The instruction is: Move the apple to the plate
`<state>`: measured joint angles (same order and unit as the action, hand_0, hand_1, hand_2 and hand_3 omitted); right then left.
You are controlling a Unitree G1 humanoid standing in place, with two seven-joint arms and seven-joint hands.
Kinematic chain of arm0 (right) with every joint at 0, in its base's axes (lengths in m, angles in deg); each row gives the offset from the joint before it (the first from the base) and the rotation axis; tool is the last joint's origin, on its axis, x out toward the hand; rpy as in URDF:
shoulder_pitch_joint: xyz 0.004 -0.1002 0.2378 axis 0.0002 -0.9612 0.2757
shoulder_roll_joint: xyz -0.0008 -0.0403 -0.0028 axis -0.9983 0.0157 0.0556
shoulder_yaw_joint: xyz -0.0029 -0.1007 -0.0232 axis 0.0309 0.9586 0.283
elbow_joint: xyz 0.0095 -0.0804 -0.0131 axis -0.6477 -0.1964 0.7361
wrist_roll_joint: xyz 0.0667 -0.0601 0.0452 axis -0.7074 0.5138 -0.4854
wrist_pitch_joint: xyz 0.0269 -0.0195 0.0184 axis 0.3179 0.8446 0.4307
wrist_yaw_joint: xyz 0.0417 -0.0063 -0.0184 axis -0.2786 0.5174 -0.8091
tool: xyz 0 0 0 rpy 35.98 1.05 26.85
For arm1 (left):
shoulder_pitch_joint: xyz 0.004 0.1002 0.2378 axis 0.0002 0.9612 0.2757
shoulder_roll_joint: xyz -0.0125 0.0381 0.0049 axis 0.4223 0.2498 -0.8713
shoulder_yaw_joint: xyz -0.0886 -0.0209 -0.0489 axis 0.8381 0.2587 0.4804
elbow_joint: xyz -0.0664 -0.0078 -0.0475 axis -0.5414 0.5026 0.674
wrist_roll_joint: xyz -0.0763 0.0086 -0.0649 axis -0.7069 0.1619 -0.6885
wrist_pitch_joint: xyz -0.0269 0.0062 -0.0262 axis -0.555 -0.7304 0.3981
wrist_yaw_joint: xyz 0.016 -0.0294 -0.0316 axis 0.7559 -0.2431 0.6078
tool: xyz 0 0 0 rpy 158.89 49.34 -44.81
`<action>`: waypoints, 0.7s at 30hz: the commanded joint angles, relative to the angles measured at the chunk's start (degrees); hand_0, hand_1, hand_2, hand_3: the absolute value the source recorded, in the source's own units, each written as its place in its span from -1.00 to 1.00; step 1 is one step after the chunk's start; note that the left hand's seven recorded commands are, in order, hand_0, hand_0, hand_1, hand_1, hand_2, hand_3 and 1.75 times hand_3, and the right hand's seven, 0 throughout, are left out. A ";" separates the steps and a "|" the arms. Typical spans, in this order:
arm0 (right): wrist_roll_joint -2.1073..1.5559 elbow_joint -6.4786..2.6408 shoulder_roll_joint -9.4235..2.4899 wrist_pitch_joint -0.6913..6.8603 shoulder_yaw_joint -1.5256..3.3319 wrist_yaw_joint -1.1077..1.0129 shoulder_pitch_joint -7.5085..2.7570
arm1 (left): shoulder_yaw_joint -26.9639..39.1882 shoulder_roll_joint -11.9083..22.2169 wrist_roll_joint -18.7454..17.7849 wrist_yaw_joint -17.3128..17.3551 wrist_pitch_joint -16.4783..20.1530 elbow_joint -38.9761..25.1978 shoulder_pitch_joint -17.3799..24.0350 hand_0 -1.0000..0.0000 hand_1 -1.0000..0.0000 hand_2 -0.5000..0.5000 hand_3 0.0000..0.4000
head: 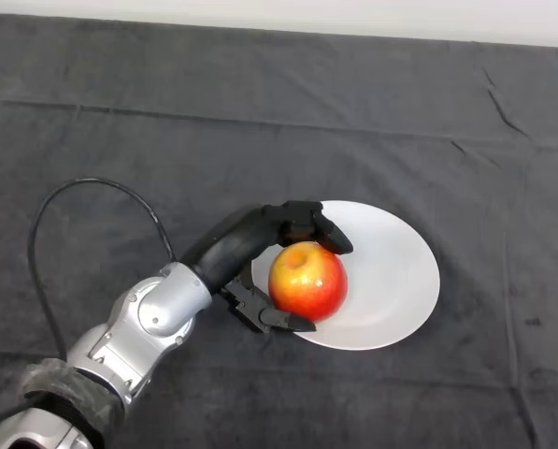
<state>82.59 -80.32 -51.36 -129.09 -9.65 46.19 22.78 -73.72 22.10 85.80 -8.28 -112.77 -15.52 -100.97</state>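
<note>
A red and yellow apple [307, 281] sits over the left part of a white round plate [391, 281], stem end up. My left hand [246, 245] comes in from the lower left and is shut on the apple: the fingers [311, 224] curl over its far side and the thumb [269, 313] hooks under its near side. Whether the apple rests on the plate or hangs just above it I cannot tell.
The table is covered by a dark grey cloth [260, 122] with a few creases. A pale wall strip runs along the far edge. The silver-grey forearm [138, 332] crosses the lower left of the table.
</note>
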 commanded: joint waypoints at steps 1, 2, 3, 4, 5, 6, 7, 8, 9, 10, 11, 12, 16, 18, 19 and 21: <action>-0.16 -4.92 -7.94 4.68 -0.57 -0.06 -7.23 | -1.82 -0.70 1.53 -0.17 -0.69 3.36 -3.79 0.39 0.29 0.05 -0.29; -0.16 -4.93 -7.94 4.66 -0.57 -0.06 -7.23 | -1.90 -0.71 1.61 -0.20 -0.75 3.56 -3.91 0.61 0.70 -0.05 -0.61; -0.10 -4.99 -7.91 4.72 -0.46 0.17 -7.04 | -1.99 -0.70 1.67 -0.21 -0.81 3.72 -4.04 1.00 1.00 0.00 -1.00; 0.11 -5.13 -7.87 5.02 0.06 1.13 -6.29 | -2.05 -0.66 1.71 -0.19 -0.84 3.81 -4.14 1.00 1.00 0.00 -1.00; 0.26 -5.21 -7.89 5.22 0.46 1.86 -5.71 | -2.09 -0.63 1.72 -0.15 -0.85 3.82 -4.22 1.00 1.00 0.00 -1.00; 0.39 -5.28 -7.95 5.33 0.77 2.45 -5.22 | -2.13 -0.56 1.72 -0.08 -0.84 3.75 -4.29 1.00 1.00 0.00 -1.00; 0.44 -5.32 -7.99 5.34 0.88 2.67 -5.02 | -2.13 -0.48 1.69 0.00 -0.83 3.64 -4.34 1.00 1.00 0.00 -1.00; 0.46 -5.35 -8.01 5.31 0.92 2.77 -4.91 | -2.12 -0.40 1.65 0.09 -0.82 3.51 -4.36 1.00 1.00 0.00 -1.00; 0.48 -5.38 -8.03 5.27 0.93 2.81 -4.85 | -2.08 -0.29 1.58 0.22 -0.80 3.31 -4.39 1.00 1.00 0.00 -1.00; 0.48 -5.41 -8.04 5.22 0.92 2.81 -4.82 | -2.01 -0.16 1.47 0.38 -0.77 3.07 -4.43 1.00 1.00 0.00 -1.00; 0.49 -5.42 -8.04 5.17 0.92 2.80 -4.82 | -1.90 -0.01 1.33 0.56 -0.74 2.83 -4.47 1.00 1.00 0.00 -1.00; 0.50 -5.45 -8.04 5.12 0.91 2.80 -4.81 | -1.72 0.20 1.12 0.81 -0.74 2.51 -4.53 1.00 1.00 0.00 -1.00; 0.54 -5.50 -8.03 5.01 0.94 2.88 -4.82 | -0.64 1.20 0.05 1.81 -0.64 0.99 -4.63 1.00 1.00 0.00 -1.00; 0.56 -5.52 -8.03 4.98 0.98 2.96 -4.82 | 0.15 1.84 -0.63 2.27 -0.69 0.16 -4.62 1.00 1.00 0.00 -1.00; 0.57 -5.52 -8.03 4.97 0.99 2.98 -4.82 | 0.50 2.10 -0.91 2.42 -0.74 -0.14 -4.62 1.00 1.00 0.00 -1.00; 0.60 -5.53 -8.03 4.95 1.03 3.07 -4.82 | 1.72 3.00 -1.86 2.89 -1.07 -0.79 -4.66 1.00 1.00 0.00 -1.00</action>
<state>82.73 -80.41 -51.38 -128.92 -8.64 48.76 23.59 -72.81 23.69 85.17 -5.92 -112.86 -14.20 -102.31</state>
